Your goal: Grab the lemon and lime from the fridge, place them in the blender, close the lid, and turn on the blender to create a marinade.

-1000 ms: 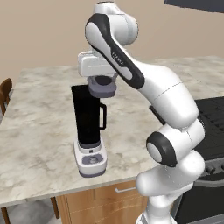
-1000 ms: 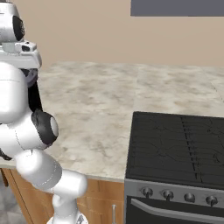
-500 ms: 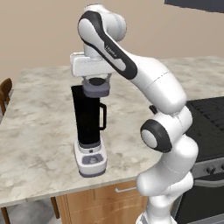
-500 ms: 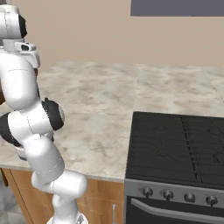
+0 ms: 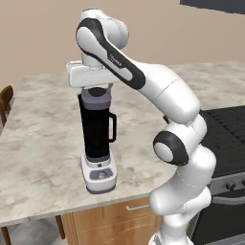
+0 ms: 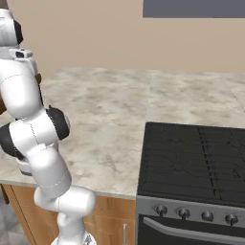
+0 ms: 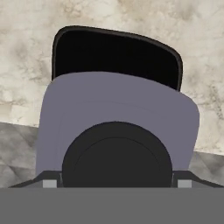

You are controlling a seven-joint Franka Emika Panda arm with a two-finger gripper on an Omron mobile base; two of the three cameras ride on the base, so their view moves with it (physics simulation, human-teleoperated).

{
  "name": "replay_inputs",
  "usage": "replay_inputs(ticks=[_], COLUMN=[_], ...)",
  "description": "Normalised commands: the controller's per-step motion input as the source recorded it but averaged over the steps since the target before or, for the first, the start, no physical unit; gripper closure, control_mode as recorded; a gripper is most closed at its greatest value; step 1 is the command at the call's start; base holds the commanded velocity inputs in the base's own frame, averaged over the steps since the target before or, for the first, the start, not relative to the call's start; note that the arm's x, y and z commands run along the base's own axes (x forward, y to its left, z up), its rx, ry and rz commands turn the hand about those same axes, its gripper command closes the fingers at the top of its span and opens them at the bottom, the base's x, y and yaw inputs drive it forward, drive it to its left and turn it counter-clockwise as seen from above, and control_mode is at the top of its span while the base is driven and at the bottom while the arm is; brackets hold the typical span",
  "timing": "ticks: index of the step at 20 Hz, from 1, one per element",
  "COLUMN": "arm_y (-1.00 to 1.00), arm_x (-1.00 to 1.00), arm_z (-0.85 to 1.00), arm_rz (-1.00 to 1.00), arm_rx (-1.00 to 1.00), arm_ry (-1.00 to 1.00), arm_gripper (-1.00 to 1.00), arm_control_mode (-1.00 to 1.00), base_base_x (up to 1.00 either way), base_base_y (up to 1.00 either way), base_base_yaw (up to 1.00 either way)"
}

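The blender [image 5: 98, 143] stands on the marble counter, a black jar with a side handle on a pale grey base with a round dial [image 5: 99, 175]. My gripper [image 5: 95, 92] hangs straight above the jar, shut on the lid [image 5: 95, 99], which is held just above the jar's top. Up close in the hand view, the grey lid [image 7: 118, 109] with its dark centre sits between my fingertips [image 7: 49, 183], and the jar's black rim [image 7: 116, 48] shows beyond it. The lemon, the lime and the fridge are out of view.
A black stove [image 6: 191, 162] with front knobs is set into the counter [image 6: 110, 110] to the right of the arm. A dark wooden chair [image 5: 5, 100] stands past the counter's left end. Wood cabinets [image 5: 110, 220] run below the counter edge.
My gripper has carried the lid leftward from beside the jar's top to over it and slightly down. The blender has not moved.
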Motion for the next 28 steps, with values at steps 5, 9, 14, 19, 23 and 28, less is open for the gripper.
replay_inputs(ticks=[5,9,14,19,23,28], arm_y=[0.09,0.0,0.0,0.04,0.01,-0.01], arm_x=[0.26,0.29,0.25,0.09,-0.1,0.0], arm_z=[-0.08,-0.13,-0.05,-0.25,-0.41,-0.35], arm_rz=[0.0,0.02,0.01,0.05,0.07,0.06], arm_rx=[0.0,0.0,0.0,0.0,0.0,0.07], arm_ry=[-0.05,-0.08,-0.15,-0.12,-0.03,0.01], arm_gripper=[1.0,1.0,1.0,1.0,1.0,1.0], arm_control_mode=[-1.0,-1.0,-1.0,-1.0,-1.0,-1.0], base_base_x=[0.0,0.0,0.0,0.0,0.0,0.0], base_base_y=[0.0,0.0,0.0,0.0,0.0,0.0], base_base_yaw=[0.0,0.0,0.0,0.0,0.0,0.0])
